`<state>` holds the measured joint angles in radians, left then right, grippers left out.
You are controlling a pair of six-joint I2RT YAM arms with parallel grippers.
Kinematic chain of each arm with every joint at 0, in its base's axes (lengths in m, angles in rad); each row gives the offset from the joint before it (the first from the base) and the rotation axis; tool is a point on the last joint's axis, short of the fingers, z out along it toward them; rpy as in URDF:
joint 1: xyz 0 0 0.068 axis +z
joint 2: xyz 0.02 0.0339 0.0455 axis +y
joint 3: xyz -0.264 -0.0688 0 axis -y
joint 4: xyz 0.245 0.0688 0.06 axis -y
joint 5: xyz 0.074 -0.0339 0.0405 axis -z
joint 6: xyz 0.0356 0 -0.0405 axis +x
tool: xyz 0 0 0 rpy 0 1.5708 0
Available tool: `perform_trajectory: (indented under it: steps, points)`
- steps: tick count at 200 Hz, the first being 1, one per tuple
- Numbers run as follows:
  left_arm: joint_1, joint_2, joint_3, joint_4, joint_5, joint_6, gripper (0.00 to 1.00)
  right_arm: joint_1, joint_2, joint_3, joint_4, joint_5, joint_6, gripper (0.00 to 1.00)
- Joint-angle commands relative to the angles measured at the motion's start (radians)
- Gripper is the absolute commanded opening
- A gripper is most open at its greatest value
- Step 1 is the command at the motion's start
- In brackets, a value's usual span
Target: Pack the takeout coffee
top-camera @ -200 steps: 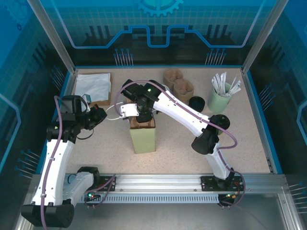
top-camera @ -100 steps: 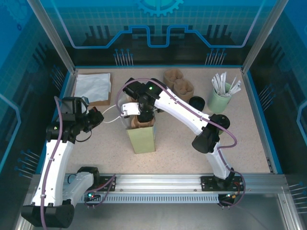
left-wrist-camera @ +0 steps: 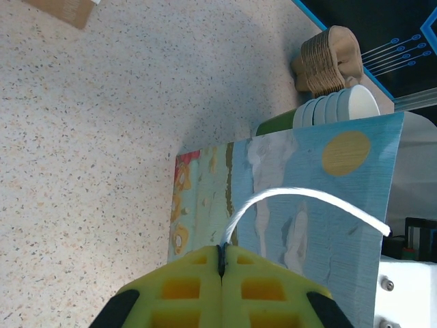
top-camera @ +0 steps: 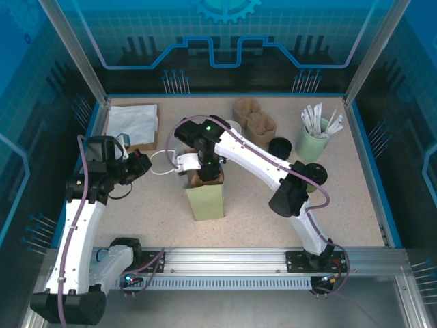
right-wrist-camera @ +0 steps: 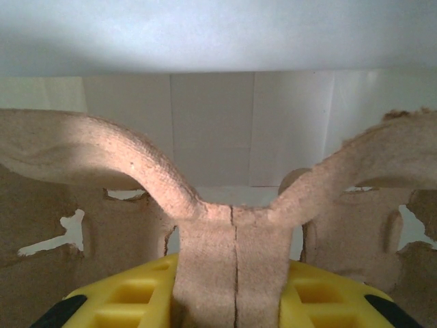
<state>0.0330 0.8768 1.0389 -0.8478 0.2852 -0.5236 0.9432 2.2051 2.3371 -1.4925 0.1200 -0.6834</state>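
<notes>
A pale green paper bag (top-camera: 206, 198) stands upright mid-table with its mouth open. My left gripper (top-camera: 145, 162) is shut on the bag's white handle (left-wrist-camera: 300, 197), which arches out from between the yellow fingers (left-wrist-camera: 184, 287) against the bag's printed side (left-wrist-camera: 307, 225). My right gripper (top-camera: 205, 167) hangs over the bag mouth, shut on the centre handle of a brown pulp cup carrier (right-wrist-camera: 136, 164). The carrier (top-camera: 207, 179) sits in the mouth, with the bag's white inner wall (right-wrist-camera: 218, 130) behind it. The takeout coffee is hidden.
A stack of brown carriers (top-camera: 254, 117) and a stack of white-lined cups (left-wrist-camera: 341, 106) stand behind the bag. A loose black lid (top-camera: 280, 145) and a pale green cup of white sticks (top-camera: 313, 140) are at the right. Flat bags (top-camera: 133, 124) lie back left.
My right gripper has moved a little nearer and lower with the carrier, deeper into the bag mouth. The left gripper has kept hold of the handle, shifting only slightly.
</notes>
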Motion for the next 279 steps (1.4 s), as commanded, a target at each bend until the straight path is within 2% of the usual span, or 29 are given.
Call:
perform_trajectory:
  steps: [1,52,127,164,185,219,279]
  points:
    - [0.010,-0.016,-0.011,-0.003,0.011,0.010,0.03,-0.003,0.011,0.004,-0.035,-0.036,0.012,0.31]
    - [0.010,-0.016,-0.005,-0.033,-0.043,0.004,0.04,-0.018,0.010,-0.010,-0.028,-0.054,0.014,0.31]
    - [0.010,-0.024,-0.011,0.009,0.042,-0.007,0.10,-0.018,0.060,-0.012,-0.023,-0.054,0.003,0.31]
    - [0.010,-0.025,-0.017,0.007,0.030,-0.004,0.24,-0.018,0.074,-0.022,-0.021,-0.051,0.002,0.32]
    - [0.010,-0.020,-0.026,0.007,0.022,-0.005,0.29,-0.016,0.076,-0.034,-0.020,-0.046,0.000,0.32]
    - [0.010,-0.015,-0.039,0.000,-0.002,0.004,0.25,-0.020,0.072,-0.051,-0.020,-0.033,-0.001,0.32]
    - [0.010,-0.015,-0.048,-0.028,-0.075,0.014,0.06,-0.019,0.085,-0.067,-0.014,-0.008,-0.011,0.33]
